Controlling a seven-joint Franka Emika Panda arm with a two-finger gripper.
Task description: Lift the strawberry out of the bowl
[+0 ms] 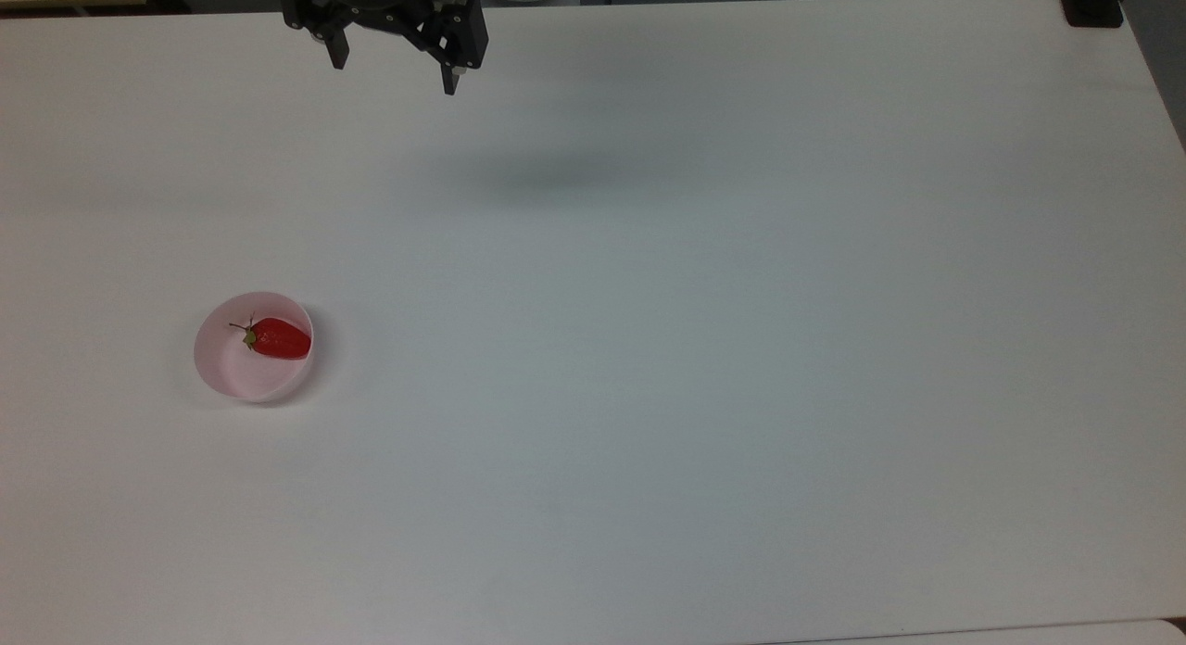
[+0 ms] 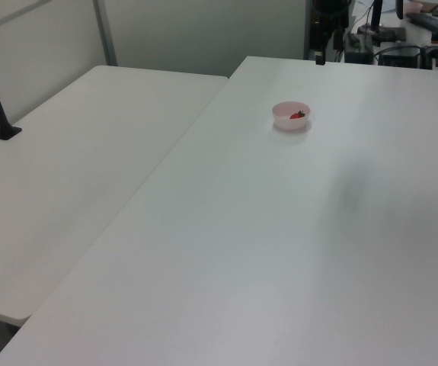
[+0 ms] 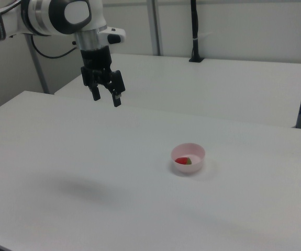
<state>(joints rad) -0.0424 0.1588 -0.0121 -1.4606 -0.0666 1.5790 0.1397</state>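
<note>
Right now your gripper (image 1: 394,75) hangs high above the worktop (image 1: 649,348), jaws spread and holding nothing. The strawberry (image 1: 277,338) lies on its side inside the bowl (image 1: 222,367), against the wall on the top view's right, not touching the opposite wall. Taking the bowl as your landmark, the jaws sit well apart from it: toward the top view's upper edge and somewhat to the top view's right. In the right view the bowl (image 3: 188,159) lies down and to the right view's right of the gripper (image 3: 104,98). The berry's long axis runs across the top view, green cap toward the top view's left, tip toward the top view's right. I judge you should close across its narrow width.
</note>
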